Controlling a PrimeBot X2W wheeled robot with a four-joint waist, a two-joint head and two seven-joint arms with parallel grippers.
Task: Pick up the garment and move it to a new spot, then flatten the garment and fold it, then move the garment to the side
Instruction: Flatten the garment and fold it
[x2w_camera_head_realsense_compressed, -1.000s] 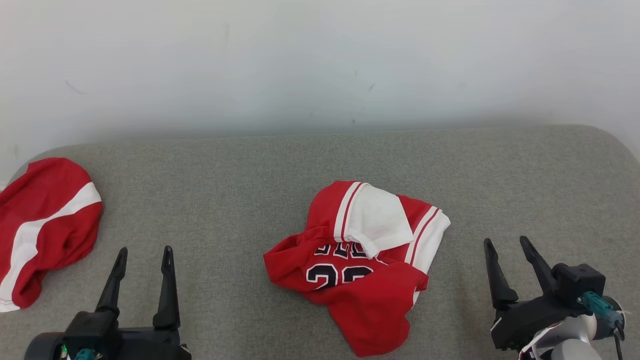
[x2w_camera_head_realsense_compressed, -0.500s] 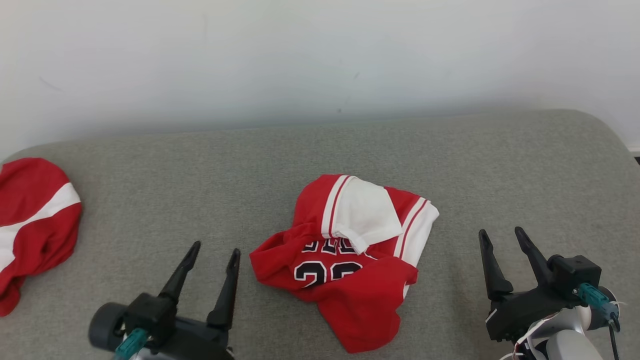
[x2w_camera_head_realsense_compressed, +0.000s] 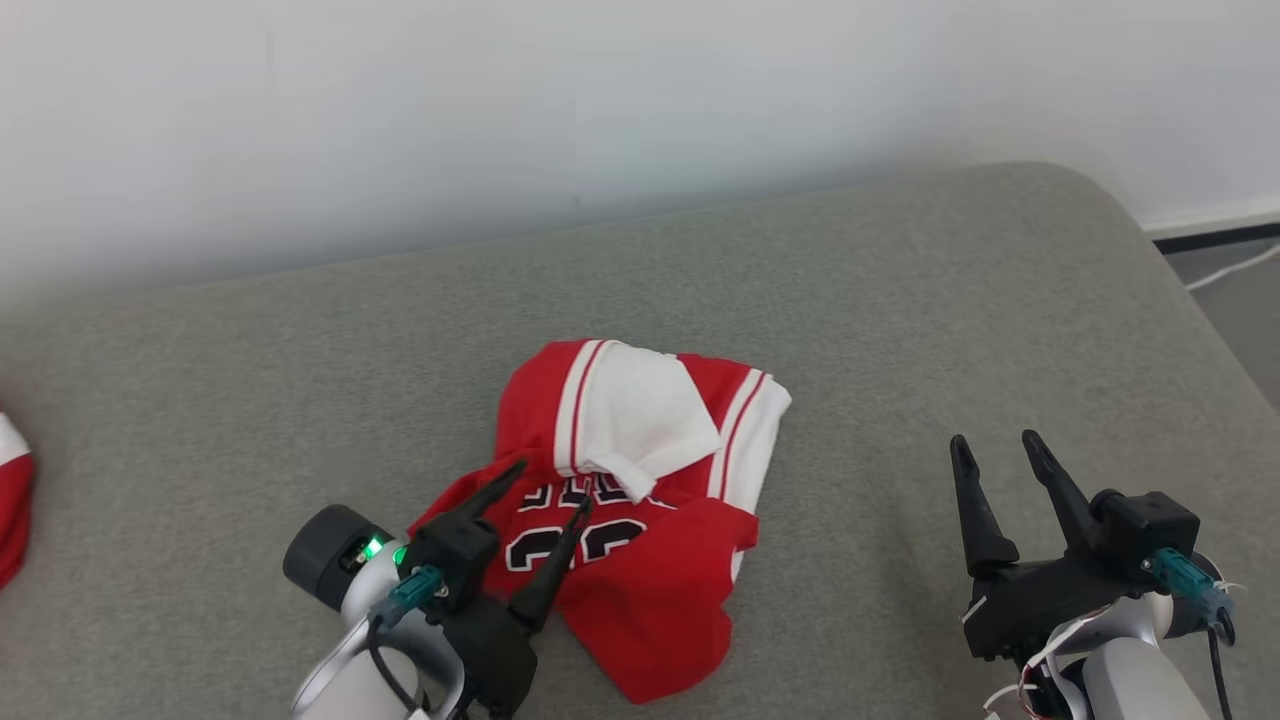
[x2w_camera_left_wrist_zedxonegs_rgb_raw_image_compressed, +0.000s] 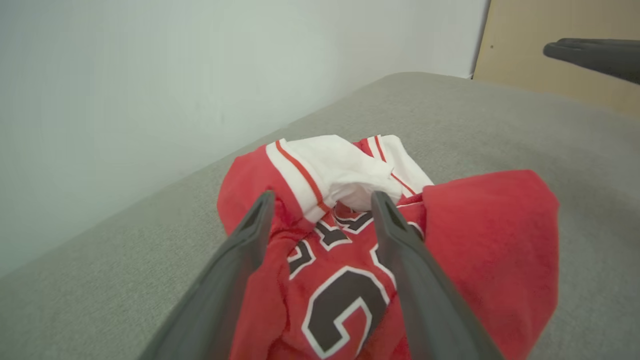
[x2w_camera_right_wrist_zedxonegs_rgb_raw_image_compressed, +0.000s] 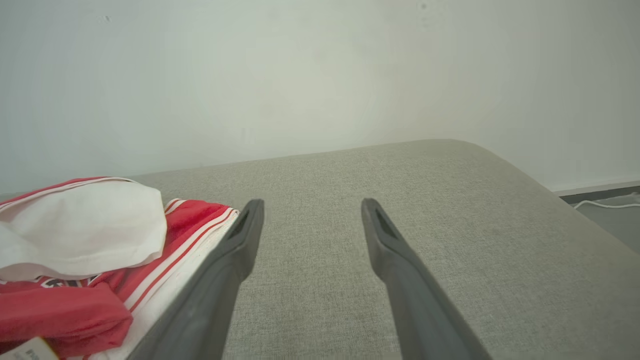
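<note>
Grey cushion (x2w_camera_head_realsense_compressed: 900, 300): left fingers (x2w_camera_left_wrist_zedxonegs_rgb_raw_image_compressed: 235, 270) gape over the red jersey (x2w_camera_head_realsense_compressed: 650, 590), perhaps touching; right fingers (x2w_camera_right_wrist_zedxonegs_rgb_raw_image_compressed: 395, 260) gape, empty

Pale silver-white forearms (x2w_camera_head_realsense_compressed: 1120, 690) end in matte black jaws, each with two long tapering fingers (x2w_camera_head_realsense_compressed: 975, 510); a teal connector (x2w_camera_head_realsense_compressed: 1185, 585) with a black cable sits at each wrist, and a green light (x2w_camera_head_realsense_compressed: 372, 547) glows on the left one's round dark cap (x2w_camera_head_realsense_compressed: 315, 545)

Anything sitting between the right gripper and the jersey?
No. In the head view, the grey fabric surface between the right gripper and the jersey is bare; the right wrist view agrees.
</note>
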